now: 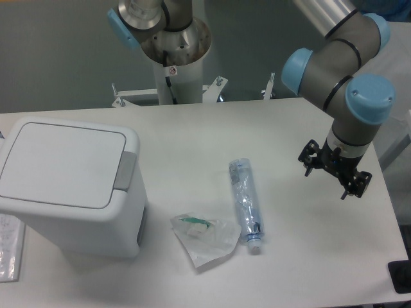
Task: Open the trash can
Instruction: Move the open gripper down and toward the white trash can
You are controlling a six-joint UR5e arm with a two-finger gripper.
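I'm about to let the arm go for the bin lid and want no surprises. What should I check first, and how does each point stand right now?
1. Lid of the trash can shut and flat: ok, it is closed.
2. Grey push tab uncovered and reachable from above: ok, nothing lies on it.
3. Claw empty: ok, nothing is held; whether its fingers are open or shut, cannot tell.
4. Claw near the tab: not ok, it hangs over the table's far right side, well apart from the can.
5. Path across the table: not ok for a low sweep, the crushed plastic bottle and the clear wrapper lie between.
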